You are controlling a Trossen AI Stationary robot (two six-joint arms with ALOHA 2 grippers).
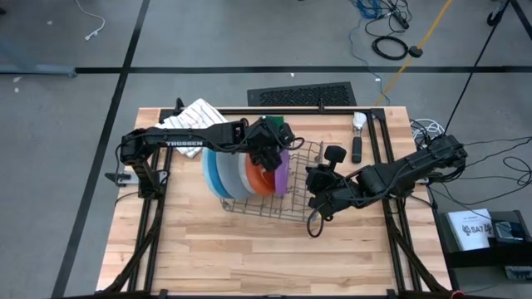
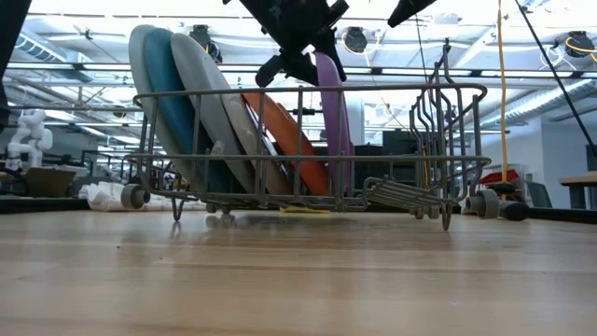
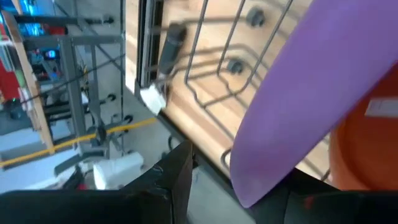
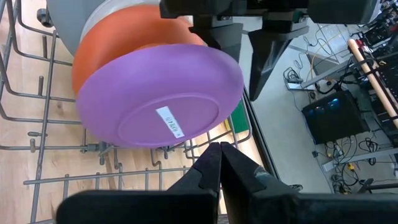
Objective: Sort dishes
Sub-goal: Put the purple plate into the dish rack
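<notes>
Several plates stand on edge in the wire dish rack (image 1: 301, 206): light blue (image 2: 140, 56), darker blue (image 2: 173, 89), grey (image 2: 203, 89), orange (image 2: 289, 140) and purple (image 4: 155, 93). The purple plate is the rightmost, its lower rim in the rack's wires. My left gripper (image 1: 271, 148) is open just above the purple plate's top rim (image 4: 236, 65). My right gripper (image 4: 221, 163) is shut and empty, over the rack's right near corner (image 1: 318, 193), its fingers pointing at the purple plate's underside. My left gripper comes from above, and its open fingers (image 4: 229, 38) stand at the purple plate's top rim. I cannot tell whether they touch it. The plate stands tilted in the rack.
A white striped cloth (image 1: 195, 115) lies at the table's far left. A white and black tool (image 1: 357, 137) lies at the far right. The rack's right part (image 2: 438, 103) holds raised wire loops. Bare wood lies on the near side of the rack.
</notes>
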